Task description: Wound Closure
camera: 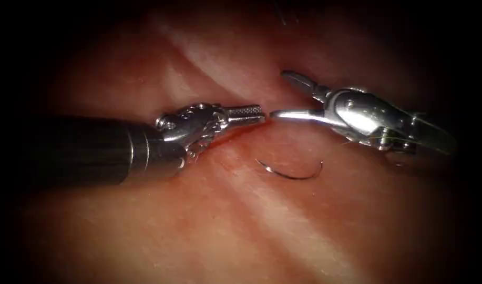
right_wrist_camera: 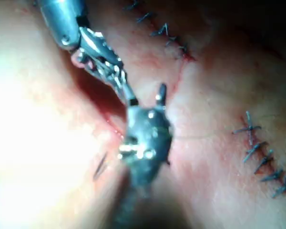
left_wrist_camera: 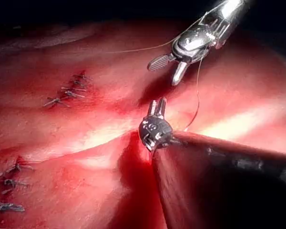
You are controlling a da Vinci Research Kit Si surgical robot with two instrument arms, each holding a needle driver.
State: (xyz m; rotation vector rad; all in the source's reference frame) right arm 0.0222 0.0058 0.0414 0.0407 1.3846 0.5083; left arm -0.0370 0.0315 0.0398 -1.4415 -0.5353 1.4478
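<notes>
**Needle lying free on the tissue, both tools meeting tip to tip above it**

From the endoscope I saw my left tool reaching in almost level from the left, its dark shaft low over the tissue and its wrist straight, so the ribbed jaws pointed right. They looked clenched and I could see nothing between them. My right tool came in from the right, its shaft sloping up toward the middle, and its jaws were spread wide: the upper one angled up and left, the lower one ran nearly level, its tip just beside the left tool's tip. Those jaws gripped nothing.

The needle lay on the tissue surface just below the meeting tips, curve sagging downward with both ends turned up (no tool touched it, and I could not see it entering the tissue).

In the left wrist view the thread trailed thinly from the right tool down past the left tool. Finished stitches sat on the tissue well apart from both tools.

In the right wrist view the right tool stood with parted jaws near the cut, with another row of stitches off to one side.
</notes>
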